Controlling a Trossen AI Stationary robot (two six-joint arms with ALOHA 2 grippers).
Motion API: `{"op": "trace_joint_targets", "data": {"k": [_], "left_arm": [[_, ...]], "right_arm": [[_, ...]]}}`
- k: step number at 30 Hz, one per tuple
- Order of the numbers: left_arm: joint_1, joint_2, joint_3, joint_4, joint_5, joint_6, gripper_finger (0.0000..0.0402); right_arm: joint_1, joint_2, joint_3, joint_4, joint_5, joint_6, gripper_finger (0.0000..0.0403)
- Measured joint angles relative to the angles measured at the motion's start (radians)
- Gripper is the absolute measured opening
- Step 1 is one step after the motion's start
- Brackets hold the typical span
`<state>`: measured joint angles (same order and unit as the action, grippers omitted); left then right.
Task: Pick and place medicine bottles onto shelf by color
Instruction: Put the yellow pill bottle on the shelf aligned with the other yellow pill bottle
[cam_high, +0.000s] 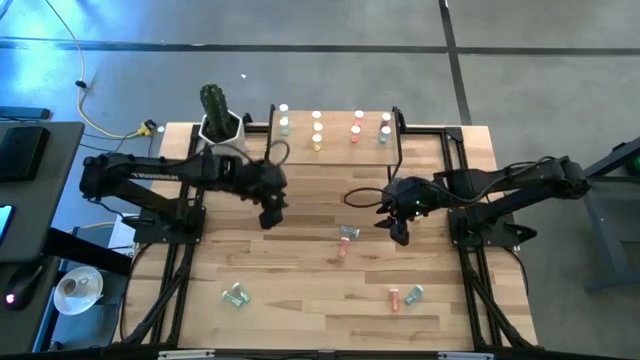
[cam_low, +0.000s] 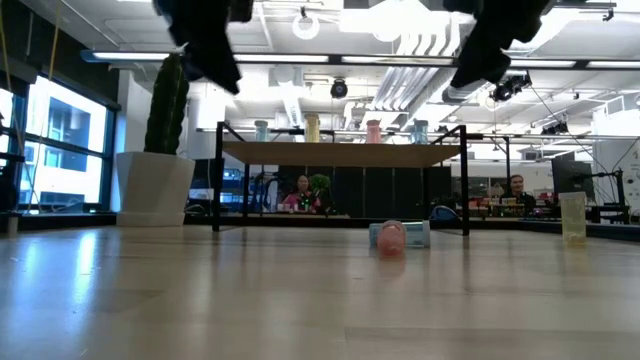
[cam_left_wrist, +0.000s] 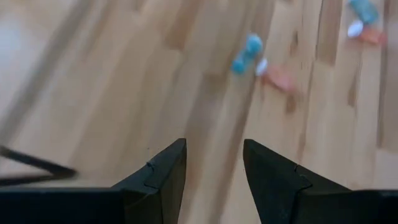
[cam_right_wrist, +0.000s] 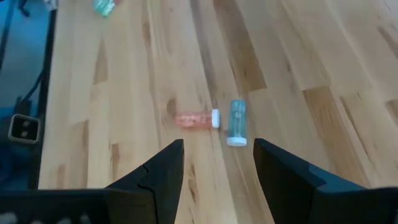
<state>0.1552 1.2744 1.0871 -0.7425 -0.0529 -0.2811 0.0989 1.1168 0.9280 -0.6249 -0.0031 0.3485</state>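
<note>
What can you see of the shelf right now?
The shelf is a small light-wood riser, paler than the tabletop, on thin black metal legs. It stands upright at the table's far edge, beside the white cactus pot. Bottles stand on its top in columns by colour: pale green, yellow, pink-red, pale bluish. Neither gripper touches it.

**Wood, plastic and matt black metal**

The table (cam_high: 300, 310) is butcher-block wood in pale and reddish strips, smooth with a soft sheen. The shelf (cam_low: 340, 153) has a paler wood top on thin black metal legs. The bottles (cam_right_wrist: 236, 122) look like translucent plastic with glossy white caps. Both grippers, left (cam_left_wrist: 214, 168) and right (cam_right_wrist: 217, 165), have matt black fingers. The pot (cam_low: 152, 186) is smooth white.
</note>
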Motion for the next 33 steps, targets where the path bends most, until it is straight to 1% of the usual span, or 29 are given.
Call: {"op": "trace_joint_targets", "data": {"k": [4,8,12,15,20,23,28,33], "left_arm": [[-0.073,-0.001,-0.073,0.012,-0.044,-0.074,0.0149],[-0.145,0.0,-0.145,0.075,-0.115,-0.133,0.0149],[-0.204,0.0,-0.212,0.177,-0.139,-0.146,0.0149],[-0.227,0.0,-0.26,0.278,-0.143,-0.143,0.0149],[-0.238,0.0,-0.317,0.462,-0.145,-0.071,0.0149],[-0.238,0.005,-0.325,0.54,-0.145,-0.009,0.0149],[-0.236,0.013,-0.326,0.64,-0.145,0.123,0.0149],[-0.233,0.022,-0.326,0.701,-0.142,0.209,0.0149]], "right_arm": [[0.028,0.0,-0.024,0.033,0.07,0.09,0.0185],[0.054,0.0,-0.03,0.041,0.158,0.17,0.0185],[0.086,0.0,-0.03,0.028,0.228,0.239,0.0185],[0.112,0.0,-0.03,-0.02,0.287,0.302,0.0185],[0.16,0.0,-0.03,-0.162,0.436,0.499,0.0185],[0.189,0.0,-0.03,-0.255,0.498,0.619,0.0185],[0.225,0.0,-0.031,-0.368,0.54,0.779,0.0185],[0.25,0.0,-0.1,-0.37,0.565,0.881,0.0185]]}}
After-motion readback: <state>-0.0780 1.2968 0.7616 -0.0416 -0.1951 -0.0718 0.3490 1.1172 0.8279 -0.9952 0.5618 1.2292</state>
